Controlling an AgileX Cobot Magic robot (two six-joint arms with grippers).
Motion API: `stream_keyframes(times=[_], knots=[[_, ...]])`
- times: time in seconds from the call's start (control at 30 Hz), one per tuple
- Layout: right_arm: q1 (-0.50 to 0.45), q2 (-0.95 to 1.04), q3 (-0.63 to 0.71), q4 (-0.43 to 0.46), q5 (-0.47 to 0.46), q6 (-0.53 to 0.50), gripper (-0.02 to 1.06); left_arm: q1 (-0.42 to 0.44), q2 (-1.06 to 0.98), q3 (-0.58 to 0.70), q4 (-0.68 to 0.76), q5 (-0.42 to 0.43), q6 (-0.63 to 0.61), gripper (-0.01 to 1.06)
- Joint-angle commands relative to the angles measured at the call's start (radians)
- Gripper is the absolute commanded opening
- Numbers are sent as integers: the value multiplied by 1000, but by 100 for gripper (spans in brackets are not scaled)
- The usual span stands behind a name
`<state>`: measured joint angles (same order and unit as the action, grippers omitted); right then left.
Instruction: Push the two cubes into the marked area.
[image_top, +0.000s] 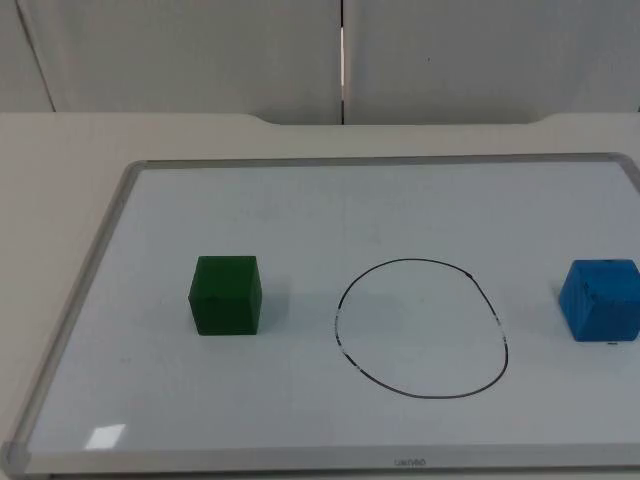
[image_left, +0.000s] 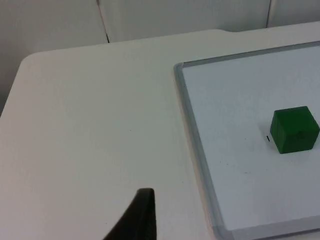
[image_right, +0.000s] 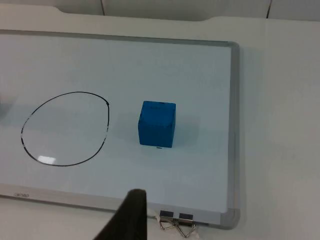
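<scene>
cubes sit apart on the whiteboard (image_top: 80, 300), both outside the black circle (image_top: 420, 328). nearest to me is the board's front frame, with two binder clips (image_right: 176, 222) at its right front corner. then the green cube (image_top: 226, 294) left of the circle and the blue cube (image_top: 600, 300) right of it, near the board's right edge. beyond lie the table (image_top: 60, 140) and grey wall (image_top: 200, 50). i see one fingertip of the left gripper (image_left: 137, 217) over bare table left of the board, and one of the right gripper (image_right: 129, 215) at the front frame; i cannot tell how either pincer stands.
</scene>
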<state>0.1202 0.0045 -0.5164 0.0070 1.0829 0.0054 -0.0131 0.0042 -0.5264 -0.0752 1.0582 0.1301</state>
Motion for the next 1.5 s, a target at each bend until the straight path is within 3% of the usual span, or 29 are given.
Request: stream_keyframes(times=[0.0,0.13,0.23,0.3,0.37,0.4,0.5,0.67,0.77,0.83,0.97,1.0,1.13,1.33,1.47], knots=[[-8,-5,1,4,-5,1,105,4,-4,-7,-12,-25,-4,105],[-8,-5,1,4,-5,1,105,4,-4,-7,-13,-86,-4,104],[-8,-5,1,2,-5,1,105,4,3,-7,-19,-120,-4,96],[-8,-5,1,2,-5,1,105,4,55,-7,-21,-153,-4,83],[-8,-5,1,2,-5,1,105,4,128,-7,-21,-210,-4,61],[-8,-5,1,2,-5,1,105,4,128,-7,-21,-210,-4,61],[-8,-5,1,2,-5,1,105,4,220,-7,-31,-296,32,33],[-8,-5,1,2,-5,1,105,4,332,-7,-105,-379,79,13],[-8,-5,1,2,-5,1,105,4,458,-7,-327,-426,256,2],[-8,-5,1,2,-5,1,105,4,479,-7,-373,-430,296,1],[-8,-5,1,2,-7,1,105,4,667,-7,-761,-473,604,0],[-8,-5,1,2,-7,1,105,4,667,-7,-761,-473,604,0],[-8,-5,1,2,-7,1,105,4,826,-12,-1004,-497,815,0],[-8,-5,1,2,-7,1,105,-8,963,-54,-1112,-494,900,0],[-8,-5,1,2,-7,1,105,-92,1087,-127,-1112,-605,908,0]])
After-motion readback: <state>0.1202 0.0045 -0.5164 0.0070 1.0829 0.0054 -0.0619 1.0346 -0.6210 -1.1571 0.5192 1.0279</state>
